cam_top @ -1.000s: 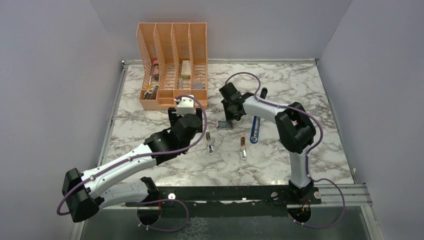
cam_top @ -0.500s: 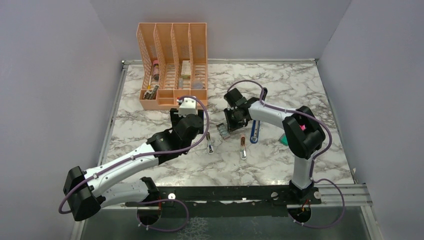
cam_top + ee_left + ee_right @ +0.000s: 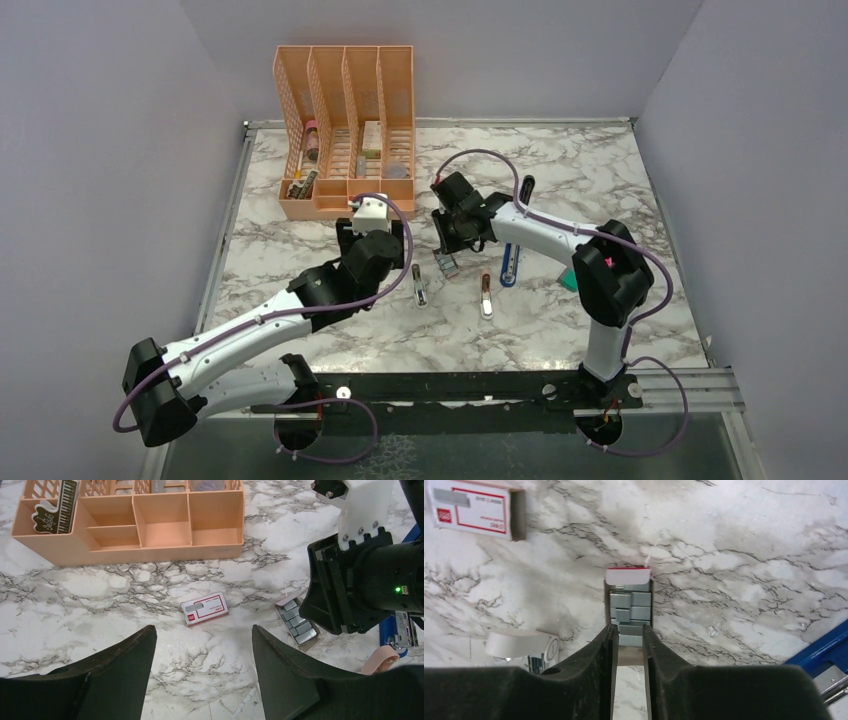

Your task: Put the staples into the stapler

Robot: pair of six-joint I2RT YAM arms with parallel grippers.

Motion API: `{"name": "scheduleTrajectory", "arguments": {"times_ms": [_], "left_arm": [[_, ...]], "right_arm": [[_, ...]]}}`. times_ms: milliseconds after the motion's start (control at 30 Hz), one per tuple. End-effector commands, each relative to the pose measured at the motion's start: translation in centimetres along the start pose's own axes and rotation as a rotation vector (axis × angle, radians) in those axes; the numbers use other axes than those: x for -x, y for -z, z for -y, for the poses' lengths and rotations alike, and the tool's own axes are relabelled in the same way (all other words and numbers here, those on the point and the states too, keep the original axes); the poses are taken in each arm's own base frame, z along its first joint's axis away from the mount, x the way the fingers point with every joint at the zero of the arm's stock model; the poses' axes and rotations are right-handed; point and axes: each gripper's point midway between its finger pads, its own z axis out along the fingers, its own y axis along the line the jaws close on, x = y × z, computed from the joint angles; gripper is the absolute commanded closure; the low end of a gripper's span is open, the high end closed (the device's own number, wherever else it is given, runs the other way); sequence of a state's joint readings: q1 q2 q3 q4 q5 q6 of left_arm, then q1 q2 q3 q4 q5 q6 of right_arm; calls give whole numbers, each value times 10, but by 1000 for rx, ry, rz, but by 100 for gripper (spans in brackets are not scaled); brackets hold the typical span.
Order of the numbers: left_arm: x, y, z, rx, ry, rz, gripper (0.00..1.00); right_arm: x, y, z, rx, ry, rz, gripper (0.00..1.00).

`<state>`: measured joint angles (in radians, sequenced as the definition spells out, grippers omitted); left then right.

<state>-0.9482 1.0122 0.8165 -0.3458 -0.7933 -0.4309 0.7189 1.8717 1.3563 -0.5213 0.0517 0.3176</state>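
Observation:
The staples' reddish-pink box [image 3: 204,608] lies on the marble ahead of my left gripper [image 3: 202,645], which hovers open and empty above bare table. The box's pulled-out tray of grey staples [image 3: 629,612] [image 3: 445,265] lies flat to its right. My right gripper [image 3: 629,630] hangs over the tray's near cardboard end. Its fingers [image 3: 609,645] stand a narrow gap apart and pinch nothing. The blue stapler [image 3: 510,263] lies right of the tray, and its end shows at the right wrist view's edge [image 3: 824,647].
An orange desk organizer [image 3: 345,130] stands at the back left. Two small slim items [image 3: 420,287] [image 3: 486,297] lie near the tray, and the open stapler's black arm is farther back. A white roll-like object [image 3: 519,645] sits left of my right fingers.
The right gripper carried the staple tray a little toward the front, its jaws then parted slightly, and it drew back. The left arm barely moved.

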Motion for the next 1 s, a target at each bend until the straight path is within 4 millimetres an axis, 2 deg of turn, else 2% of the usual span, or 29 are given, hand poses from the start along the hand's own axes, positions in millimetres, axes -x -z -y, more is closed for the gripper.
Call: {"name": "scheduleTrajectory", "arguments": {"times_ms": [0, 100, 367, 533, 967], "left_arm": [[7, 4, -6, 9, 44, 31, 29], [7, 4, -7, 10, 45, 33, 29], [6, 4, -8, 14, 46, 31, 29], [5, 3, -9, 17, 45, 30, 29], [4, 3, -9, 19, 44, 29, 29]], "right_arm": [[15, 2, -12, 7, 40, 37, 74], [16, -5, -14, 2, 38, 32, 78], [14, -20, -15, -22, 44, 10, 76], [13, -22, -19, -4, 47, 10, 77], [8, -30, -22, -1, 60, -5, 68]]}}
